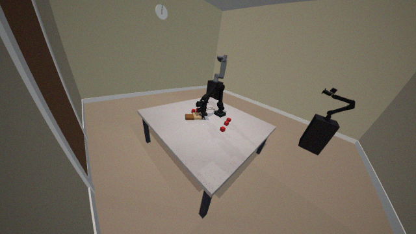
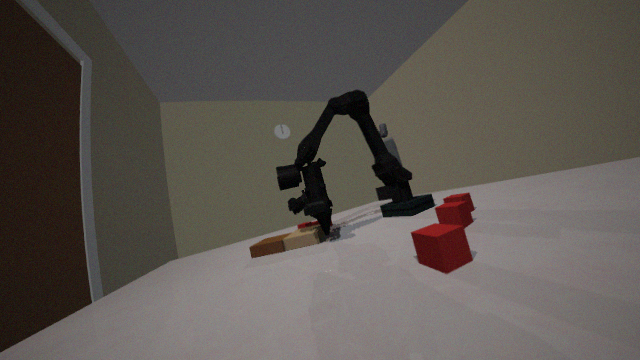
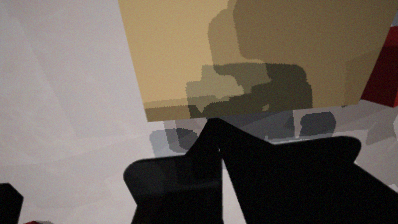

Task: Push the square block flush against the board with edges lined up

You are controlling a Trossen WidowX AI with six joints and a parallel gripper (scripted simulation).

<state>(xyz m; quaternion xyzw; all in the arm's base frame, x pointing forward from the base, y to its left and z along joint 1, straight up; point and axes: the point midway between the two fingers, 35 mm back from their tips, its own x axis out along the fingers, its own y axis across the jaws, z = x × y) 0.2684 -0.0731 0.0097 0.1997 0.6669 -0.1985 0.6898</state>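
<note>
Claw [image 1: 203, 117] [image 2: 327, 233] [image 3: 213, 122] is down at desk [image 1: 182, 140] [image 2: 300, 310] [image 3: 60, 100] level, fingers together, nothing clamped. Tips are right by the near side of the tan block [image 1: 197, 116] [image 2: 302, 238] [image 3: 170, 50]; can't tell if they're touching or just shy. Tan one's my pick for the block, brown one for the board [image 1: 189, 117] [image 2: 267, 246]. Block lies flat on the desk btwn claw and board, and the two look abutted from top and ext. views. Can't confirm full contact along the seam, tho, nor whether an edge is dead even; wrist cam doesn't show the joint.

So I'd guess we're nearly done: maybe a tiny nudge, then back off. Main risk IMO: the tips sit left of the block's middle in the wrist view, so a hard shove could twist it, opening a wedge at the seam & spoiling the even edge. Too much push might also send both parts sliding tog. Too low on the tips and they'd scrape the desk; too high and they could ride up onto the block's top.

Red cubes [image 1: 193, 111] [image 2: 307, 225] [image 3: 385, 70] lie off to the side of the block, so any sideways drift could bump one. For the exit, I'd want straight back from the block, then up, ASAP after checking the seam. Swinging sideways could drag a corner and undo the alignment.
</note>
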